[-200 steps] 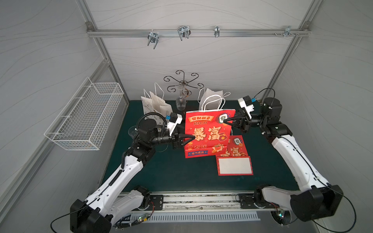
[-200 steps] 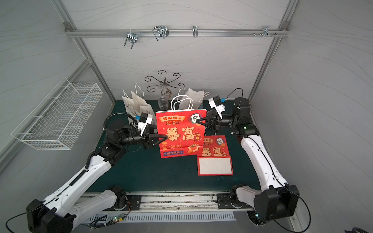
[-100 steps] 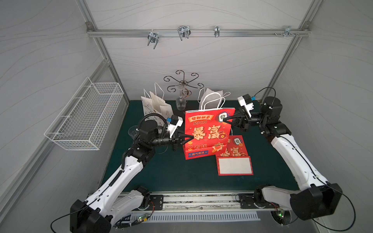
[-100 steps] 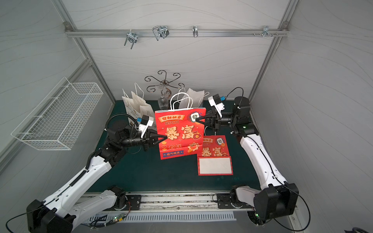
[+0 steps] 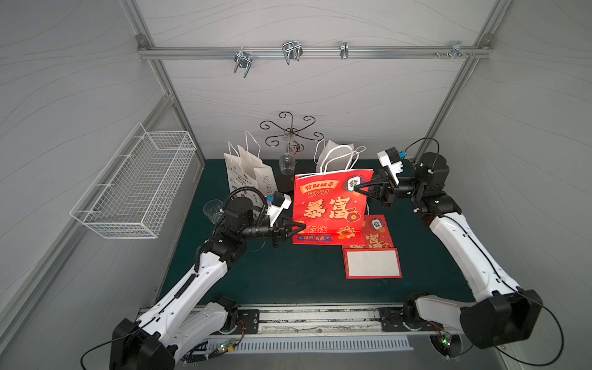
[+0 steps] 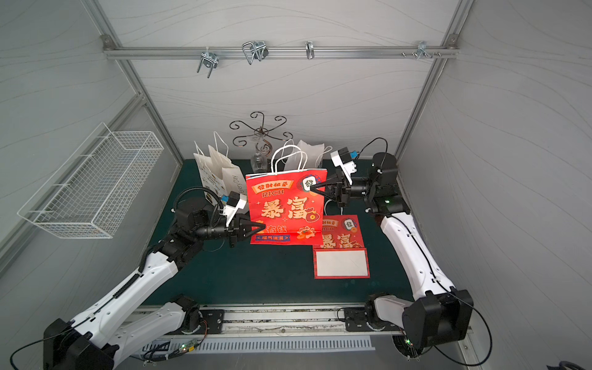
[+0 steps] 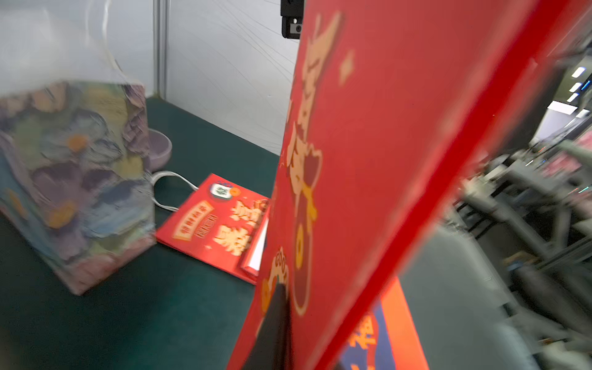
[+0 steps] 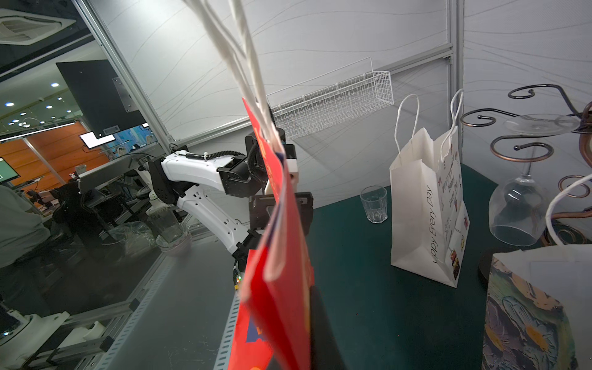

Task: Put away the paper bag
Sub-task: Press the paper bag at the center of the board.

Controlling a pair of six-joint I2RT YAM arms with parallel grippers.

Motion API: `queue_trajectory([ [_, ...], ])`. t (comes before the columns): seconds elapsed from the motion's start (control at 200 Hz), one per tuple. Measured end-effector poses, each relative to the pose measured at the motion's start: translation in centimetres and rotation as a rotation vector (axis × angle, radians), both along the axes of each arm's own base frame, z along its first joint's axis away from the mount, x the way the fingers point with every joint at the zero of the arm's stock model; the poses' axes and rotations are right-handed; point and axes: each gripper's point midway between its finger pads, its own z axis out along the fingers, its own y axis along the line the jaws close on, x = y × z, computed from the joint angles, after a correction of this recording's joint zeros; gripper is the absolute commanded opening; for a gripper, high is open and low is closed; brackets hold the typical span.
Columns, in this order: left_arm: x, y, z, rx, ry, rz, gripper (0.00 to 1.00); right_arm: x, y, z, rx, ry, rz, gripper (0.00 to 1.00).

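Paper bag, red with gold characters and white cord handles, stands upright near the middle of the green mat, broad printed face toward the front rail; whether its base rests on the mat or hangs just clear, I cannot tell. Left gripper reaches in level from the side, fingers pressed together on the bag's lower left edge; in the left wrist view one dark finger lies flat against the printed face. Right gripper comes in from the opposite side and pinches the bag's upper right corner, by the round mahjong-tile emblem. Seen from the right wrist, the bag is edge-on and thin, its handles running up out of view. Second red bag lies flat on the mat just beside the held one, white base panel toward the front, its upper part partly hidden behind the upright bag. A white paper bag stands at the rear left, a clear tumbler near it. Floral-printed bag stands behind the red one. Scrolled metal rack at the back holds an inverted wine glass. Wire basket hangs on the left wall.
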Motion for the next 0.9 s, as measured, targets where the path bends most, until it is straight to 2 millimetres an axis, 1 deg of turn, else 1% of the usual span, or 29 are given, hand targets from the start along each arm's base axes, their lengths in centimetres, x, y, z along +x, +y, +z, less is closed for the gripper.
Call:
queue_trajectory([
  [0.03, 0.0, 0.0, 0.0, -0.001, 0.002, -0.002, 0.06, 0.0, 0.0, 0.0, 0.000, -0.001, 0.000, 0.00],
  [0.065, -0.1, 0.0, 0.0, -0.001, 0.002, -0.003, 0.12, 0.0, 0.0, 0.0, 0.000, -0.001, 0.000, 0.00],
  [0.085, -0.1, 0.0, 0.0, -0.001, 0.000, -0.004, 0.18, 0.0, 0.0, 0.0, 0.000, 0.000, 0.000, 0.00],
  [0.13, -0.1, 0.0, 0.0, -0.001, 0.000, -0.004, 0.34, 0.0, 0.0, 0.0, 0.000, -0.001, 0.001, 0.00],
  [0.165, 0.0, 0.0, 0.0, 0.000, 0.001, 0.000, 0.43, 0.0, 0.1, -0.1, -0.001, -0.003, 0.002, 0.00],
  [0.205, 0.0, 0.0, 0.0, -0.001, 0.007, 0.003, 0.48, -0.1, 0.2, -0.1, -0.003, -0.005, 0.006, 0.00],
  [0.255, 0.1, 0.0, 0.1, -0.002, 0.008, 0.009, 0.49, -0.3, 0.4, -0.1, -0.007, -0.014, 0.011, 0.00],
  [0.28, 0.2, 0.0, 0.1, -0.004, 0.012, 0.011, 0.48, -0.3, 0.4, 0.0, -0.010, -0.016, 0.014, 0.00],
  [0.315, 0.2, 0.0, 0.3, -0.007, 0.009, 0.014, 0.44, -0.5, 0.6, 0.0, -0.012, -0.023, 0.020, 0.00],
  [0.4, 0.5, -0.1, 1.0, -0.020, 0.011, 0.014, 0.19, -0.8, 1.0, -0.1, -0.017, -0.031, 0.037, 0.00],
  [0.48, 0.8, -0.4, 1.9, -0.034, 0.001, 0.005, 0.01, -0.9, 1.0, -0.2, -0.020, -0.034, 0.041, 0.00],
  [0.525, 0.8, -0.5, 2.3, -0.042, 0.008, -0.004, 0.00, -0.8, 1.0, -0.3, -0.021, -0.038, 0.038, 0.00],
  [0.605, 0.9, -0.6, 2.2, -0.046, 0.019, -0.013, 0.00, -0.8, 1.0, -0.3, -0.021, -0.045, 0.035, 0.01],
  [0.645, 0.9, -0.6, 2.2, -0.048, 0.025, -0.014, 0.00, -0.7, 0.9, -0.3, -0.022, -0.042, 0.032, 0.28],
  [0.655, 0.9, -0.6, 2.2, -0.050, 0.027, -0.013, 0.00, -0.7, 0.8, -0.4, -0.023, -0.038, 0.030, 0.33],
  [0.675, 0.9, -0.6, 2.3, -0.052, 0.029, -0.014, 0.00, -0.6, 0.7, -0.4, -0.023, -0.038, 0.026, 0.42],
  [0.705, 1.0, -0.6, 2.5, -0.058, 0.026, -0.013, 0.00, -0.4, 0.5, -0.5, -0.025, -0.031, 0.017, 0.50],
  [0.755, 1.0, -0.6, 3.0, -0.073, 0.020, -0.013, 0.00, -0.3, 0.2, -0.7, -0.028, -0.024, 0.004, 0.60],
  [0.785, 1.1, -0.6, 3.4, -0.084, 0.014, -0.013, 0.00, -0.3, 0.0, -0.9, -0.029, -0.024, -0.006, 0.64],
  [0.9, 1.2, -0.8, 4.7, -0.125, -0.005, -0.014, 0.00, -1.0, -1.1, -2.5, -0.041, -0.010, -0.037, 0.66],
])
